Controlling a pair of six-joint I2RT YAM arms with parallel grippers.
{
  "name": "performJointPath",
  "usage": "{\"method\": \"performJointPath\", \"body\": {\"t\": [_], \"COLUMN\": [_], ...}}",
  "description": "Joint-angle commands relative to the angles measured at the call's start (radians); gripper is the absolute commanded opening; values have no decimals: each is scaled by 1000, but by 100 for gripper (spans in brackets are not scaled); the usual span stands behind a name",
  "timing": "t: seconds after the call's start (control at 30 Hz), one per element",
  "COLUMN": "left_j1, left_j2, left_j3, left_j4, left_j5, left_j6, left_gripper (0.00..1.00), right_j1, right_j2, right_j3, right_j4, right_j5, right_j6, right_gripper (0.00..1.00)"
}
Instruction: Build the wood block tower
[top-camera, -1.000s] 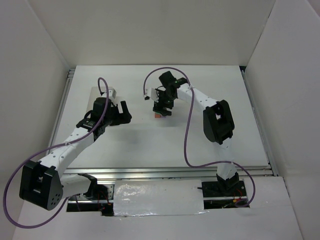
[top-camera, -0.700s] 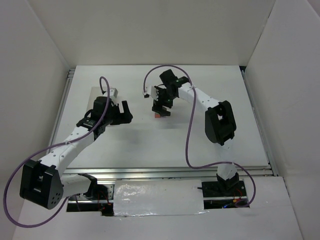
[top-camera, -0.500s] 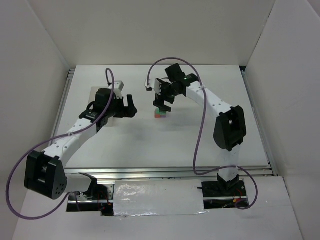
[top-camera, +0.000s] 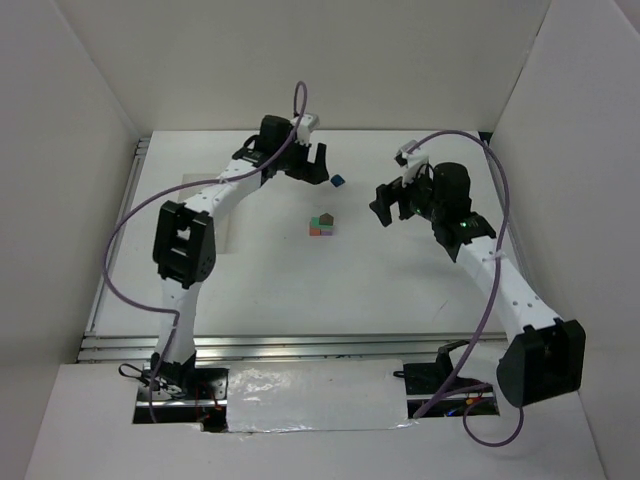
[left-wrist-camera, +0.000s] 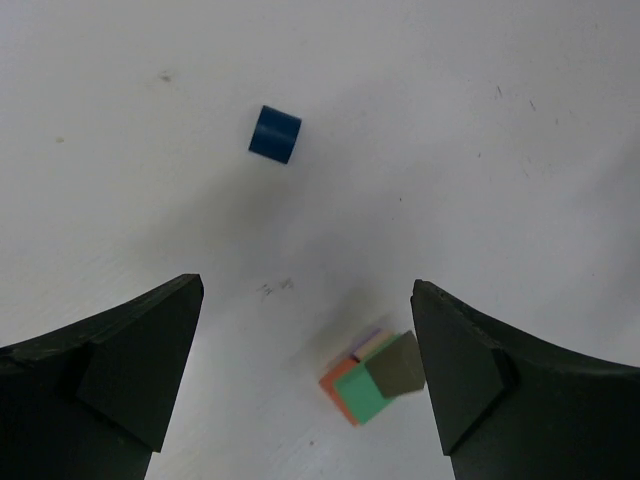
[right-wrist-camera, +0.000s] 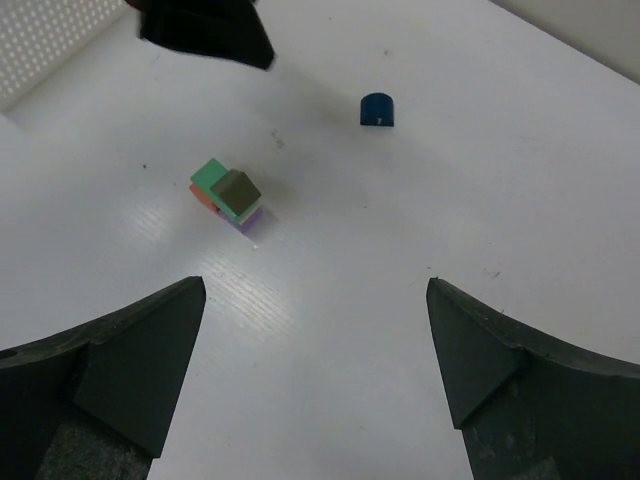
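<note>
The wood block tower stands mid-table as a small cluster: orange-red at the bottom, green and olive-grey on top, purple at the side. A lone dark blue block lies behind it, apart from the stack. My left gripper hovers open over the far side, just left of the blue block, holding nothing. Right of the tower, my right gripper hangs open and empty, clear of the stack.
A white perforated panel lies at the table's left. Metal rails run along the left edge and the front edge. White walls enclose the back and both sides. The left arm's fingers show in the right wrist view.
The right gripper opened, let go at the tower and drew back to the right. The left arm swung from the left side out to the far middle, near the blue block.
</note>
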Motion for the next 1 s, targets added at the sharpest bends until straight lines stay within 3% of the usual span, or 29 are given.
{"method": "performJointPath", "body": {"t": [0.0,0.07,0.2,0.33,0.47,0.97], "left_j1": [-47,-57,-76,-127,-150,-147], "left_j2": [145,237,322,407,478,589], "left_j3": [236,332,383,446,495,584], "left_j4": [-116,-116,-44,-19,-21,87], "left_j5": [64,61,-3,-222,-351,-361], "left_j6": [44,29,1,42,64,70], "left_gripper": [99,99,99,99,99,99], "right_j1": [-24,-37,-55,-69,-78,-98], "right_j2": [-106,-138,-145,-119,-111,-111], "right_j3": [-62,-79,-93,-82,-73,-56], "right_j4": [162,162,215,191,180,142], "right_j5": [-9,-16,-60,-95,-120,-181], "right_j6": [175,190,216,230,236,232], "right_gripper": [100,100,100,100,100,100]}}
